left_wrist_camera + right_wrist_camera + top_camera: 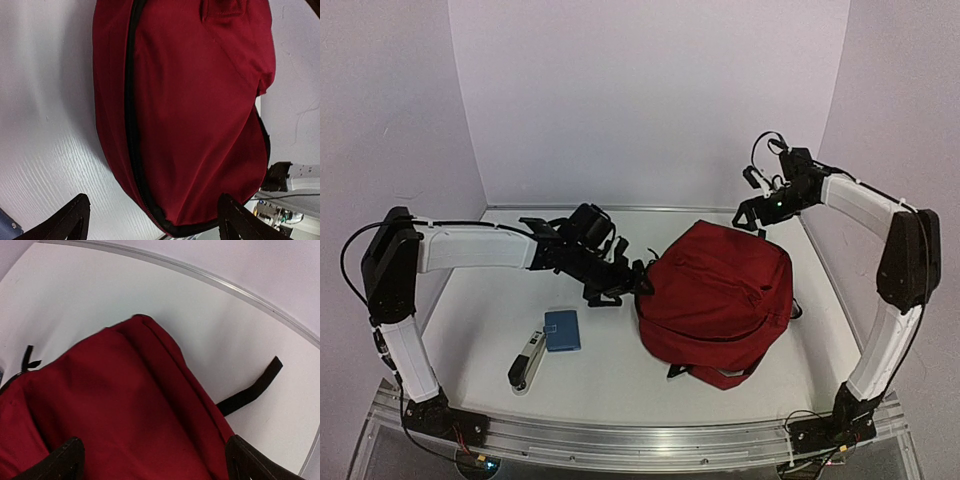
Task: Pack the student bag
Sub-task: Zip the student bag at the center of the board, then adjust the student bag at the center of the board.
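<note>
The white worktop [500, 300] carries everything, and its near edge is covered by a metal rail. The bag [715, 295] is the biggest thing on it. It lies in the right half, a rounded dark red heap, and its underside and far side are hidden. In the left wrist view the bag fills most of the picture and is cut off at the top. A black zipper [131, 125] runs down it, and it looks closed in the part that shows. In the right wrist view a black strap [250, 392] comes out from under the bag and lies flat on the worktop. A small black loop [29, 360] stands at the bag's left edge, but I cannot tell what it is. The left gripper [638, 280] is just beside the left side of the bag. Its fingers [75, 220] are spread wide and hold nothing, with the lower end of the bag showing between them. Whether a finger touches the fabric is not clear. The right gripper [752, 217] hangs over the far right corner of the bag, also spread wide and holding nothing. The whole gripper is in view. Left of the bag, and apart from it, lies a long black and silver object [527, 362], too small to name. A flat blue square [562, 330] lies just beside it.
</note>
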Motion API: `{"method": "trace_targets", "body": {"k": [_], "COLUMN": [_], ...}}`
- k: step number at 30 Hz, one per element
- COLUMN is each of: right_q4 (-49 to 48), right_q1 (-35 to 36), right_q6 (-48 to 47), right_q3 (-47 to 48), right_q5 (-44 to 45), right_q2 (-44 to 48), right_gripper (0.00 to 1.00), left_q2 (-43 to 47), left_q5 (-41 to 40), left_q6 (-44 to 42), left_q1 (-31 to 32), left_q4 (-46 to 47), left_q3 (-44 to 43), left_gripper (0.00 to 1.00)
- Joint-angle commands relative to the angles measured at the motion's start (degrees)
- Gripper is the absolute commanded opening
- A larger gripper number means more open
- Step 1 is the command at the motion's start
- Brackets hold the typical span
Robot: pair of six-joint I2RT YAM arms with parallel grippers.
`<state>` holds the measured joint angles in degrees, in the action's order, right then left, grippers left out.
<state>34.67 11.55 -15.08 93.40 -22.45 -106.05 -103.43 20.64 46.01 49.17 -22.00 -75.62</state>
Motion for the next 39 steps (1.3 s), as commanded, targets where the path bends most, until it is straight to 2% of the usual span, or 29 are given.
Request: {"method": "trace_targets", "body": {"k": [1, 2, 6, 10, 11, 14, 19, 21, 23, 26, 29, 32, 34, 39], "right_q4": [7.3, 8.8, 16.6, 20.3, 20.6, 22.3, 26.8, 27.1, 26.6, 25.6, 25.7, 25.7, 25.4, 19.5], "right_q1": [-1.3, -1.4, -1.5, -1.5, -1.5, -1.5, 0.8, 4.9, 9.8, 14.3, 14.5, 14.5, 14.5, 18.1], "right_q6": [-2.7, -3.4, -6.8, -9.2, -9.5, -10.4, -13.2, -13.3, -13.1, -11.9, -11.6, -12.7, -12.2, -6.4], "right_q3": [4.8, 5.3, 4.8, -1.1, -2.8, -8.8, -18.4, -21.4, -23.5, -23.8, -20.7, -16.5, -13.9, -12.7], "right_q5": [-3.0, -3.9, -8.1, -11.1, -11.6, -13.9, -18.2, -18.6, -18.7, -18.7, -17.8, -14.9, -13.6, -13.2], "right_q2": [-6.1, -7.3, -10.2, -7.4, -5.9, -2.0, 5.1, 9.0, 11.8, 14.7, 15.6, 16.4, 16.6, 17.7], "right_gripper": [0.97, 0.96, 0.86, 0.78, 0.76, 0.75, 0.75, 0.76, 0.77, 0.77, 0.77, 0.77, 0.76, 0.73], "left_q2": [-2.0, -2.4, -3.5, -4.7, -5.0, -6.0, -12.6, -16.4, -20.5, -24.3, -23.7, -18.0, -10.8, 5.8], "left_q5": [5.2, 5.9, 4.6, 1.7, 0.9, -0.1, -0.3, 0.0, 0.5, 0.4, -0.8, -2.0, -2.6, -4.6], "left_q6": [2.5, 3.0, 2.6, 0.5, 0.0, -1.7, -6.1, -7.5, -8.3, -9.1, -10.3, -10.3, -9.2, -4.2], "left_q1": [0.3, 0.3, -0.1, -3.3, -4.4, -9.0, -15.5, -17.0, -18.1, -19.1, -19.4, -19.3, -19.0, -17.4], "left_q4": [1.9, 2.9, 3.3, -1.4, -2.5, -3.5, -5.9, -7.5, -8.6, -10.8, -13.6, -15.2, -13.4, -7.9], "left_q3": [0.7, 1.0, 0.3, -2.7, -3.5, -5.5, -15.0, -20.8, -27.2, -35.1, -38.2, -33.6, -24.6, -3.9], "left_gripper": [0.77, 0.72, 0.41, 0.12, 0.06, 0.0, 0.0, 0.0, 0.05, 0.17, 0.41, 0.57, 0.65, 0.71]}}
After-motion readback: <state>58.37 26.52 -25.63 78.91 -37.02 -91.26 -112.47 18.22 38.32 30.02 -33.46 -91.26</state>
